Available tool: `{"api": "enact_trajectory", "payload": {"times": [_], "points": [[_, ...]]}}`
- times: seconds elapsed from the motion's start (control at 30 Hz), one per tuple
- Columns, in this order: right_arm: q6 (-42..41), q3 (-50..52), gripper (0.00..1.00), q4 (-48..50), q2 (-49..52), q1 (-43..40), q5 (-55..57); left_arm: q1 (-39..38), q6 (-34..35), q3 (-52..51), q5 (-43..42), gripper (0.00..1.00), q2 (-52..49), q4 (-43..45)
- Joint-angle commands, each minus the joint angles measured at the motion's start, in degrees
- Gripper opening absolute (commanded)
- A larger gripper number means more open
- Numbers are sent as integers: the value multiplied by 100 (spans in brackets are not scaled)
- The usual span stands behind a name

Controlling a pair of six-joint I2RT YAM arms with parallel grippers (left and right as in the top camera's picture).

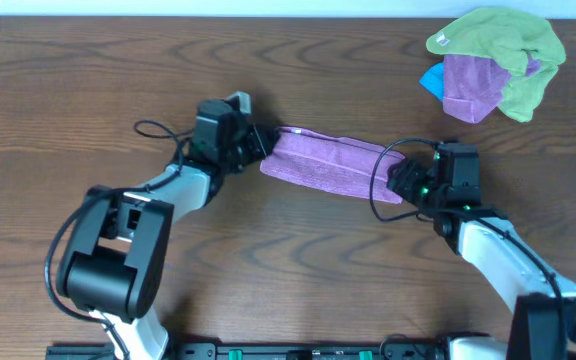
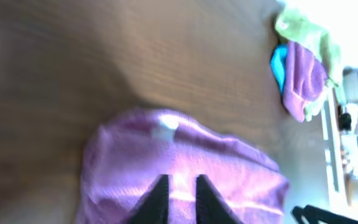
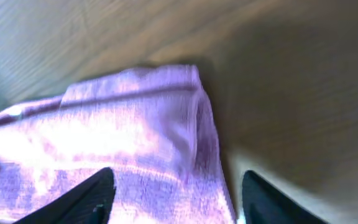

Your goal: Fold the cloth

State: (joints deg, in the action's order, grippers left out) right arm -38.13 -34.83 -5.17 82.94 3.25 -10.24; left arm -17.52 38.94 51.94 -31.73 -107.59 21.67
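Our left claw (image 1: pixel 259 146) and right claw (image 1: pixel 398 181), seen overhead, flank the long purple terry cloth (image 1: pixel 328 163) lying at the middle of the bench (image 1: pixel 68 80). In the left wrist view the jaws are nearly closed, pinching the cloth's end. In the right wrist view the jaws gape empty over the other end, so we risk dragging the fold askew.

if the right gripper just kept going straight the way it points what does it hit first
The purple cloth, whose near end lies between the fingers of the open right gripper. Beyond it, probably the left gripper at the far end, though height is unclear.
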Motion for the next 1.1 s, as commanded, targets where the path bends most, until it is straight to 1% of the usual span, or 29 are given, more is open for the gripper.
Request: {"api": "enact_trajectory", "payload": {"times": [0.0,0.13,0.27,0.4,0.5,0.87,0.9,0.93,1.0,1.07], "points": [[-723,-35,71,-345,-44,17,-376,-264,44,122,264,6,7,-236],[-813,-11,72,-619,-44,98,-369,-382,-39,122,870,6,2,-363],[-846,22,73,-584,22,247,-247,-396,-37,122,1143,6,-105,-358],[-949,26,73,-538,166,345,-63,-393,-31,131,1152,6,-422,-225],[-946,35,73,-330,304,358,-44,-393,11,170,1134,6,-638,-70],[-949,39,69,264,938,358,127,-393,7,221,1137,6,-791,-48],[-949,39,68,334,984,358,127,-393,4,221,1137,6,-791,-55],[-949,39,65,402,1014,358,125,-393,4,221,1137,6,-791,-57],[-942,39,53,527,1064,358,146,-393,4,221,1137,6,-791,-63],[-925,39,38,605,1075,358,258,-393,2,221,1137,6,-791,-72]]}}
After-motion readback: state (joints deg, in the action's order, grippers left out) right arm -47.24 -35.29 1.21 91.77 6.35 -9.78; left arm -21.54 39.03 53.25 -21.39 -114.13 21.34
